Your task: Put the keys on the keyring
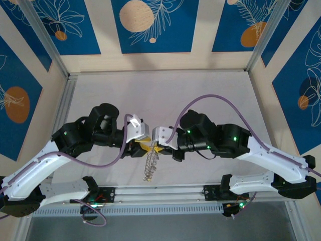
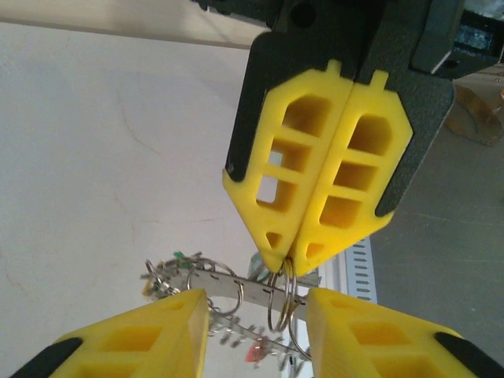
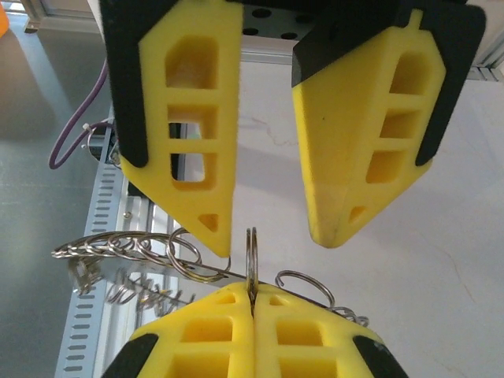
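Tabletop point(image 1: 200, 90) lies bare on the far side. By its near edge the right gripper point(image 3: 253, 293) clamps the keyring point(image 3: 252, 248); the left gripper point(image 2: 256, 303) gapes, gripping nothing.

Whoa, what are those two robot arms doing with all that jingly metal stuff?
They are working on a keyring together, above the table. The right gripper is pinched shut on the keyring, holding it up on edge. The left gripper is open, with a finger on each side of that ring, gripping nothing. More rings and small keys dangle in a string below the two grippers.
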Tool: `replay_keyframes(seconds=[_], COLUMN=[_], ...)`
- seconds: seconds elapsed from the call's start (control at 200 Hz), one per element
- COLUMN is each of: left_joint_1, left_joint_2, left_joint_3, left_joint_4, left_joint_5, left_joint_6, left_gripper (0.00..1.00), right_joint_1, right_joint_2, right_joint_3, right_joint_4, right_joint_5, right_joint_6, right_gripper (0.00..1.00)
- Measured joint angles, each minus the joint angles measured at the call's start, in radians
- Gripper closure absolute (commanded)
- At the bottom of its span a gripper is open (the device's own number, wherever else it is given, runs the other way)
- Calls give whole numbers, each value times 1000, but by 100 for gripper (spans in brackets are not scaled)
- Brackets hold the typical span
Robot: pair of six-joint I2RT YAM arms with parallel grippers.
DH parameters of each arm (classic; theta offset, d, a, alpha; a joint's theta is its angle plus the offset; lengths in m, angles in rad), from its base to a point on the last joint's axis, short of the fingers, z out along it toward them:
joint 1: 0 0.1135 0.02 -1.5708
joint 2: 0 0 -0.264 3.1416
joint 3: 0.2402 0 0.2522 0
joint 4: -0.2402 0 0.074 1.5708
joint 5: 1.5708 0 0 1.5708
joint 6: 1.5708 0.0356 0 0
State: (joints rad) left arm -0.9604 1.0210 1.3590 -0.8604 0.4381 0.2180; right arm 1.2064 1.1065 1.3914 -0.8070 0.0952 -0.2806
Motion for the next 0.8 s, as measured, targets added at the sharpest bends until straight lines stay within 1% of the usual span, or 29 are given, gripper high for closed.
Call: replay_keyframes(seconds=[0.07, 0.15, 0.205, 0.42, 0.455, 0.52, 0.665, 0.745, 0.8], left_joint_1=[0, 0, -1, -2, -2, -2, -2, -2, -2], left_joint_2=[-1, -8, -12, -18, -19, -19, -29, -49, -67], left_joint_3=[-4, -19, -28, -53, -56, -58, -74, -101, -122], left_joint_4=[15, 31, 39, 60, 61, 62, 92, 134, 171], left_joint_5=[4, 10, 17, 26, 26, 32, 33, 35, 37], left_joint_6=[-1, 2, -3, -2, -2, -4, -6, -13, -23], left_gripper=[70, 81, 86, 86, 90, 100, 100, 100, 100], right_joint_1=[-6, -16, -24, -52, -56, -60, -69, -76, -80], right_joint_2=[5, 7, 7, -2, -3, -5, -20, -38, -51], right_joint_3=[0, 0, 0, -22, -26, -31, -43, -60, -76], right_joint_4=[4, 13, 19, 39, 43, 45, 59, 83, 106], right_joint_5=[-13, -26, -34, -73, -78, -84, -93, -96, -104], right_joint_6=[0, 3, 4, 19, 20, 24, 32, 45, 54], right_gripper=[100, 100, 100, 100, 100, 100, 100, 88, 84])
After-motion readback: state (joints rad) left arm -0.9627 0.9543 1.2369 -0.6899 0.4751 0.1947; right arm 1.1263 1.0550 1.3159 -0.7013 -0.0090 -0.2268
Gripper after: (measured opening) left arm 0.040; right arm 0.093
